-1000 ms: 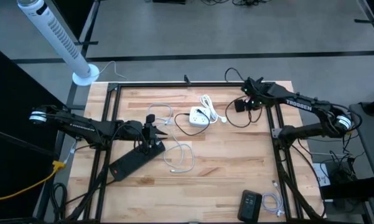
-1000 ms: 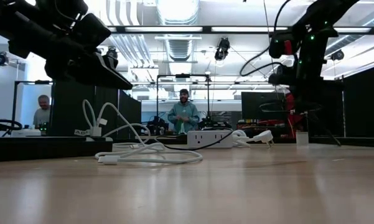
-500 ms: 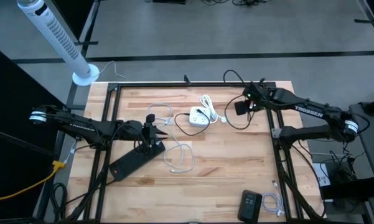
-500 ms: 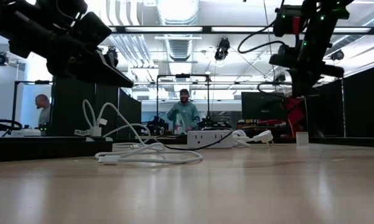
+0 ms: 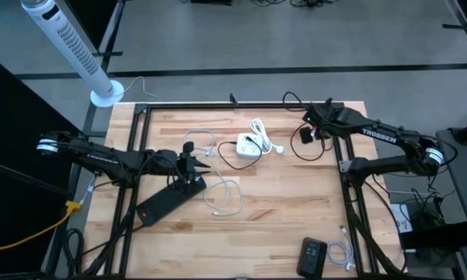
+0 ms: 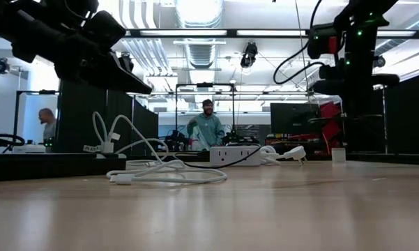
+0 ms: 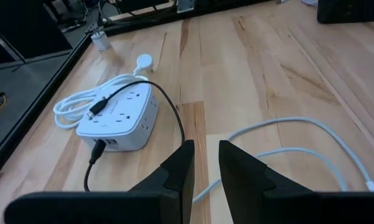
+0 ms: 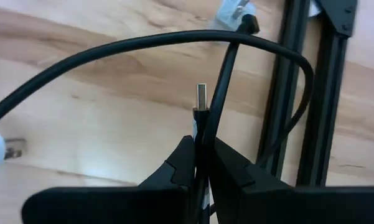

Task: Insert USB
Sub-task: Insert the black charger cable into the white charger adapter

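Observation:
A white power strip (image 5: pixel 249 146) lies flat on the wood table toward the far middle; it also shows in the left wrist view (image 7: pixel 118 115). A black cable (image 5: pixel 284 152) runs from it in a loop back onto it, and a separate black cable runs to my right gripper (image 5: pixel 305 136), which is raised near the far right and shut on the cable's USB plug (image 8: pixel 201 99). My left gripper (image 5: pixel 190 165) hovers at the left over a black power strip (image 5: pixel 167 201). Its fingers stand a narrow gap apart (image 7: pixel 205 149) with nothing between them. My right gripper pinches the black body of the USB plug (image 8: pixel 198 127) between its two fingers, coming steeply from above. The metal tip (image 8: pixel 201 93) sticks out past the fingertips, clear of the table. The cable loops slack in front of the fingers and hangs toward the table.
A coiled white cable (image 5: pixel 225 194) lies at mid-table, another white cord (image 5: pixel 260 128) beside the strip. A black device (image 5: pixel 313 255) sits at the near edge. Black frame rails (image 5: pixel 346 179) run along both sides. People stand in the room beyond (image 6: pixel 206 129).
My right gripper has tipped at the wrist to point more steeply down and shifted a little, carrying the USB plug with it; the black cable loop has swung along. The left arm has kept still.

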Controlling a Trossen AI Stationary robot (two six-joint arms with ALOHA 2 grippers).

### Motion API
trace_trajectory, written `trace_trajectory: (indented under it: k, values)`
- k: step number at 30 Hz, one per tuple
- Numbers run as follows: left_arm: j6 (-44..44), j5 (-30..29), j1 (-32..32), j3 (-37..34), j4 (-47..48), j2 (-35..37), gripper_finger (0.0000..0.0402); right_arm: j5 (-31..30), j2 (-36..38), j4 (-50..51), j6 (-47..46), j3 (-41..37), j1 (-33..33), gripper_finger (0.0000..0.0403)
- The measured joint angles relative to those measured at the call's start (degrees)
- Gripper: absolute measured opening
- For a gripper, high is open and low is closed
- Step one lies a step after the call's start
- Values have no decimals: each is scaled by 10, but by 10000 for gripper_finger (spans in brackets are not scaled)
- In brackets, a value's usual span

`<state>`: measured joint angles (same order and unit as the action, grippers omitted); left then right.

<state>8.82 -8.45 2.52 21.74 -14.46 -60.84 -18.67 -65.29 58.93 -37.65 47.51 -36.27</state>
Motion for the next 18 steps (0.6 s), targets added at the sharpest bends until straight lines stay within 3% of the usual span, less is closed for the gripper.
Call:
trace_trajectory:
  k: [7, 15, 18]
  values:
    - [-3, 0, 0, 0, 5, 0, 63, 72, 4, -5, 24, 0, 37, 16]
    - [-5, 0, 0, 0, 5, 0, 63, -69, 14, 82, -67, -2, 42, 16]
    - [-5, 0, 0, 0, 8, 0, 63, -84, 14, 68, -70, -14, 40, 16]
